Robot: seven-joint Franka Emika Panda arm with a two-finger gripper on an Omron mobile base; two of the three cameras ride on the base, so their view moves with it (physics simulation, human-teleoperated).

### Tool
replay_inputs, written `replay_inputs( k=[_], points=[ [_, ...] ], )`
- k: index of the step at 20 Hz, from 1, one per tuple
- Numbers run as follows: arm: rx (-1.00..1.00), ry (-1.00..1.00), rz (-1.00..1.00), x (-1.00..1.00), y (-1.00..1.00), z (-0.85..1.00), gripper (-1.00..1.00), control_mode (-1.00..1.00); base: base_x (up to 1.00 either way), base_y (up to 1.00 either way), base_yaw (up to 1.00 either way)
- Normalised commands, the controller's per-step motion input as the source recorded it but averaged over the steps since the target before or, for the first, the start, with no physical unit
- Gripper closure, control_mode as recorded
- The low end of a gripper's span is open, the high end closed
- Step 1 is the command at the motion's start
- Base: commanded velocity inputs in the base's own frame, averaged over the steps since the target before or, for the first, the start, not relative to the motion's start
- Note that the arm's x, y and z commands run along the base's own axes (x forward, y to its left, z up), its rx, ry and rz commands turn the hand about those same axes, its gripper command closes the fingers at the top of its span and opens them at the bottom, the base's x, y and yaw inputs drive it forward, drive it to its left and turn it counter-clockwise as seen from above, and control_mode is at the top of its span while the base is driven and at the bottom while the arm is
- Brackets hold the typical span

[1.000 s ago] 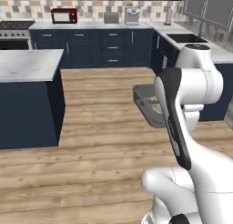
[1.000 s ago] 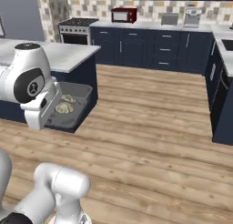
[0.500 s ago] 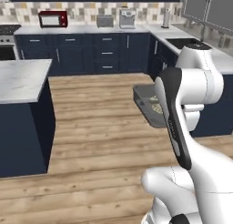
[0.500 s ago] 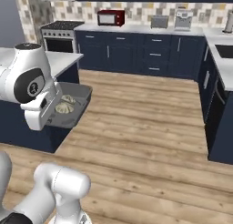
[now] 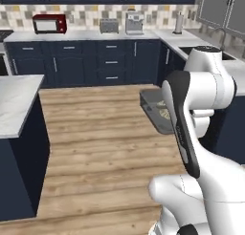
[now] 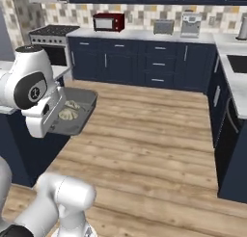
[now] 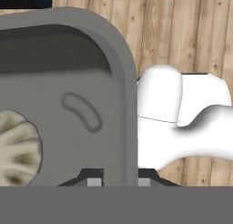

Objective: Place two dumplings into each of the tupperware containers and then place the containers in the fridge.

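Wide stretch of bare wood floor [image 5: 100, 133] ahead, open between the island counter [image 5: 14, 102] on the left and the dark blue cabinets [image 6: 144, 62] along the back wall. More blue cabinets run down the right side under a pale worktop with a sink [image 6: 237, 63]. Open floor to the right of the carried box, the island counter on its left.

One tupperware container [image 6: 72, 113] in sight, held up in the air beside the arm's upper joints, well above the floor, roughly level, touching nothing else. In the hand view its rounded wall [image 7: 120, 82] runs straight down between the finger tips. Gripper [image 7: 118, 181] nearly closed, one tip inside the wall, one outside, pinching the rim.

Dumplings counted in the right base view: two, pale beige [image 6: 71, 105] and [image 6: 65, 114], lying side by side on the box floor. Left base view shows the same box [image 5: 155, 110] partly behind the arm, with a light lump [image 5: 165, 113] inside. Hand view shows one pleated dumpling [image 7: 18, 148] at the left edge.

On the back worktop: one red microwave [image 6: 108, 22], one toaster [image 6: 163, 27], one coffee machine [image 6: 191, 25]. Stove [image 6: 50, 31] at the left end.
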Motion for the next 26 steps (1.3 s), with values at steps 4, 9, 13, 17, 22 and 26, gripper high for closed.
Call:
replay_inputs(
  k=[4,9,13,17,22,26],
  points=[
    [0.0,0.0,0.0,0.0,0.0,0.0,1.0,1.0,1.0,-0.56,0.02],
    [0.0,0.0,0.0,0.0,0.0,0.0,1.0,1.0,1.0,-0.23,0.0],
    [0.0,0.0,0.0,0.0,0.0,0.0,1.0,1.0,1.0,-0.03,0.0],
    [0.0,0.0,0.0,0.0,0.0,0.0,1.0,1.0,1.0,-0.11,0.0],
    [0.0,0.0,0.0,0.0,0.0,0.0,1.0,1.0,1.0,-0.37,0.05],
    [0.0,0.0,0.0,0.0,0.0,0.0,1.0,1.0,1.0,-0.5,0.12]
  ],
)
